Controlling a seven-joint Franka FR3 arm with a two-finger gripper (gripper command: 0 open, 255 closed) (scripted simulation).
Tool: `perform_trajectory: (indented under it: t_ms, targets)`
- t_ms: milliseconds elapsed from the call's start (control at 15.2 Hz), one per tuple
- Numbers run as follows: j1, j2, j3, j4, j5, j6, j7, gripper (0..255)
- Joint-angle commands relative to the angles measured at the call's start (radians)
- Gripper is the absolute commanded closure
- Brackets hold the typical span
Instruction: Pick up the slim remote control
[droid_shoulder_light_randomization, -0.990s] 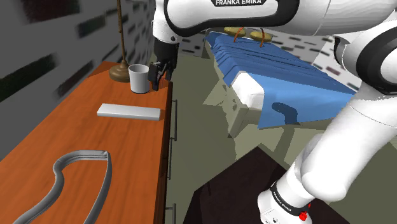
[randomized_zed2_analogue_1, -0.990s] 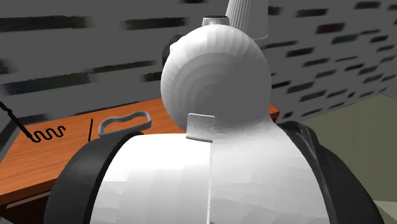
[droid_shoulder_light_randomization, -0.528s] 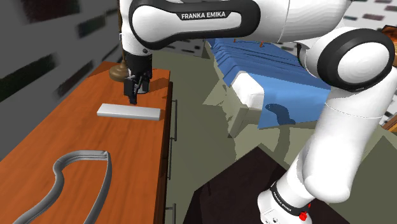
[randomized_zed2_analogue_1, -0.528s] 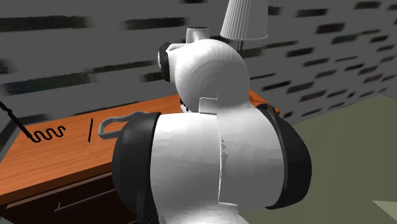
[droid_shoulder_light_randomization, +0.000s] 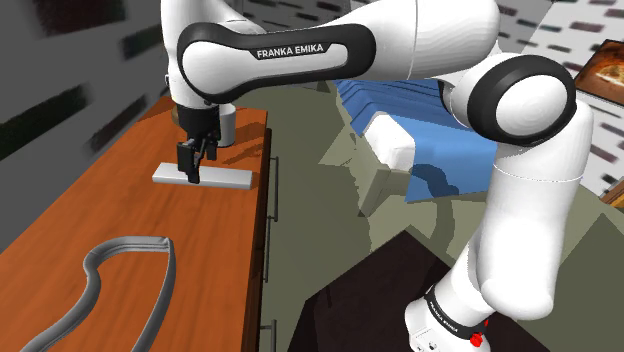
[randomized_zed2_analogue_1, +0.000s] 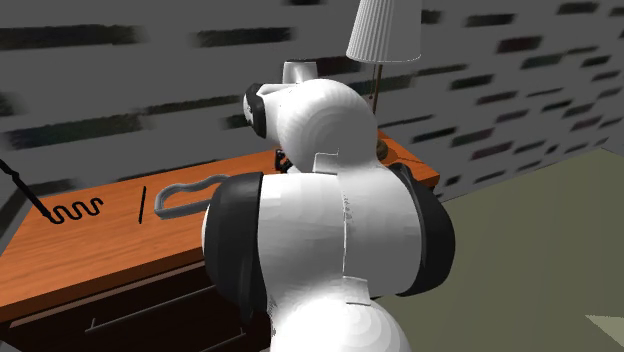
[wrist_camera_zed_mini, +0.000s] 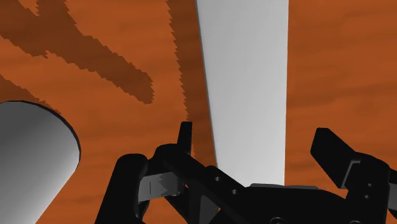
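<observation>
The slim remote (droid_shoulder_light_randomization: 215, 177) is a flat, plain grey slab lying on the orange-brown wooden desk (droid_shoulder_light_randomization: 90, 220). My black gripper (droid_shoulder_light_randomization: 190, 168) points down over the remote's middle, slightly toward the shoulder view's left, very close above it. In the wrist view the remote (wrist_camera_zed_mini: 245, 83) runs as a pale strip between the two fingers of my gripper (wrist_camera_zed_mini: 254, 143). They stand apart, one on each side, and do not clasp it. Whether the fingertips touch the desk cannot be told.
A grey cup (wrist_camera_zed_mini: 28, 159) stands close beside the gripper, partly hidden behind the hand (droid_shoulder_light_randomization: 226, 128). A grey curved band (droid_shoulder_light_randomization: 120, 265) lies nearer on the desk. In the second exterior view, a lamp with a pale shade (randomized_zed2_analogue_1: 388, 30) stands at one end and a black squiggly cable (randomized_zed2_analogue_1: 70, 212) lies at the other. A blue bed (droid_shoulder_light_randomization: 460, 130) lies beyond the desk edge.
The arm swung from beside the cup toward the shoulder view's left and came down over the remote. The fingers stayed apart and the remote has not moved.
</observation>
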Motion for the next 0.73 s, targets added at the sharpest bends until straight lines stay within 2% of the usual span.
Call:
perform_trajectory:
  t_ms: [0, 198, 264, 660]
  targets:
    - [0.000, 0.006, -0.001, -0.018, -0.003, 0.024, 0.001, 0]
    - [-0.001, 0.010, -0.002, -0.033, -0.004, 0.043, 0.002, 0]
    - [-0.001, 0.010, -0.002, -0.034, -0.004, 0.043, 0.002, 255]
    - [-0.001, 0.010, -0.002, -0.036, -0.004, 0.045, 0.002, 255]
